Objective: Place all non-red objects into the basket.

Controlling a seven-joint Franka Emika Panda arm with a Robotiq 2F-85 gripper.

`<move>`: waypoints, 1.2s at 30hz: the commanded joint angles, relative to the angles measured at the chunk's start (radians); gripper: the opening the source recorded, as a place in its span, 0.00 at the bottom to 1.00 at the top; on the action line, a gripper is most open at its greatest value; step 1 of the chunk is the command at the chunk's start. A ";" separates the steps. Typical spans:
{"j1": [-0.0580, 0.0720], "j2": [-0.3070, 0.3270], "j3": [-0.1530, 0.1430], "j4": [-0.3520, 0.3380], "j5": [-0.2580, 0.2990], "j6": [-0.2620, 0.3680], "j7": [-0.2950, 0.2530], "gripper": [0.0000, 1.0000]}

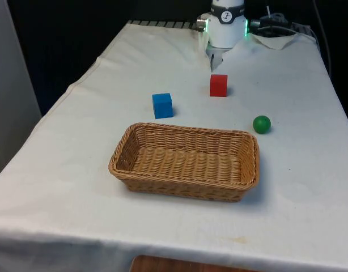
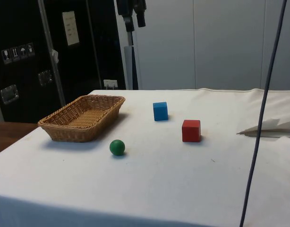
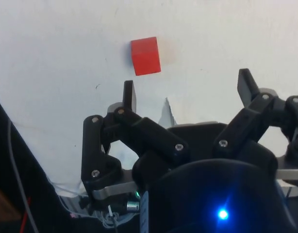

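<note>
Our gripper (image 3: 188, 94) hangs spread over the red cube (image 3: 145, 56) — we risk seizing it instead of the blue cube (image 1: 162, 105) at the wicker basket's (image 1: 128, 139) twelve o'clock.

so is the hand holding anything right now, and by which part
Nothing is held. The hand is open and empty above the cloth, with the red cube lying untouched beyond its fingertips.

The basket (image 1: 185, 161) is woven wicker, rough and ribbed, with a dull tan finish, and the surface (image 1: 298, 187) is covered in matt white cloth that creases slightly. The blue cube (image 1: 162, 105) and red cube (image 1: 218, 85) look smooth and matt, the green ball (image 1: 262, 124) smooth, and the pincer (image 3: 188, 94) is matt black plastic with small metal screws.
</note>
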 commanded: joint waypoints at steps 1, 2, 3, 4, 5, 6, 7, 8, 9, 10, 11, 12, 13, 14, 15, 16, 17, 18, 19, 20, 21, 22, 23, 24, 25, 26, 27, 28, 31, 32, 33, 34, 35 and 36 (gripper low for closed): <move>-0.001 -0.006 -0.003 -0.009 -0.001 0.019 -0.017 1.00; -0.001 -0.006 -0.006 -0.012 0.001 0.026 -0.033 1.00; -0.001 -0.007 -0.008 -0.014 0.001 0.030 -0.041 1.00; -0.001 -0.007 -0.009 -0.016 0.002 0.034 -0.049 1.00; -0.001 -0.007 -0.011 -0.019 0.003 0.039 -0.057 1.00; -0.001 -0.008 -0.012 -0.021 0.004 0.043 -0.063 1.00; -0.002 -0.010 -0.014 -0.024 0.004 0.046 -0.071 1.00; -0.001 -0.001 -0.014 -0.016 0.002 0.035 -0.065 1.00; -0.002 -0.012 -0.016 -0.028 0.004 0.052 -0.083 1.00; -0.002 -0.013 -0.017 -0.030 0.004 0.054 -0.089 1.00; -0.003 -0.015 -0.019 -0.033 0.003 0.057 -0.095 1.00; -0.003 -0.017 -0.020 -0.035 0.003 0.058 -0.101 1.00; -0.003 -0.021 -0.023 -0.041 0.002 0.063 -0.111 1.00; -0.003 -0.021 -0.023 -0.041 0.002 0.063 -0.111 1.00; -0.004 -0.024 -0.025 -0.045 0.002 0.065 -0.117 1.00; -0.002 -0.013 -0.025 -0.033 0.002 0.049 -0.114 1.00; -0.004 -0.032 -0.029 -0.053 0.001 0.068 -0.127 1.00; -0.004 -0.037 -0.030 -0.059 -0.001 0.070 -0.130 1.00; -0.004 -0.042 -0.032 -0.064 -0.002 0.071 -0.133 1.00; -0.004 -0.047 -0.033 -0.069 -0.004 0.073 -0.136 1.00; -0.004 -0.050 -0.034 -0.073 -0.003 0.075 -0.140 1.00; -0.005 -0.055 -0.039 -0.083 -0.002 0.080 -0.146 1.00; -0.005 -0.056 -0.041 -0.086 -0.001 0.083 -0.148 1.00; -0.003 -0.052 -0.039 -0.078 0.001 0.069 -0.144 1.00; -0.005 -0.061 -0.043 -0.091 -0.003 0.084 -0.150 1.00; -0.006 -0.066 -0.045 -0.095 -0.005 0.084 -0.152 1.00; -0.006 -0.070 -0.046 -0.099 -0.006 0.084 -0.154 1.00; -0.006 -0.073 -0.048 -0.102 -0.007 0.084 -0.156 1.00; -0.010 -0.090 -0.060 -0.124 -0.009 0.093 -0.178 1.00; -0.010 -0.095 -0.064 -0.130 -0.009 0.096 -0.185 1.00; -0.007 -0.082 -0.063 -0.116 0.000 0.078 -0.182 1.00; -0.011 -0.099 -0.068 -0.136 -0.010 0.100 -0.191 1.00; -0.011 -0.103 -0.071 -0.142 -0.010 0.103 -0.196 1.00; -0.012 -0.107 -0.074 -0.150 -0.009 0.108 -0.203 1.00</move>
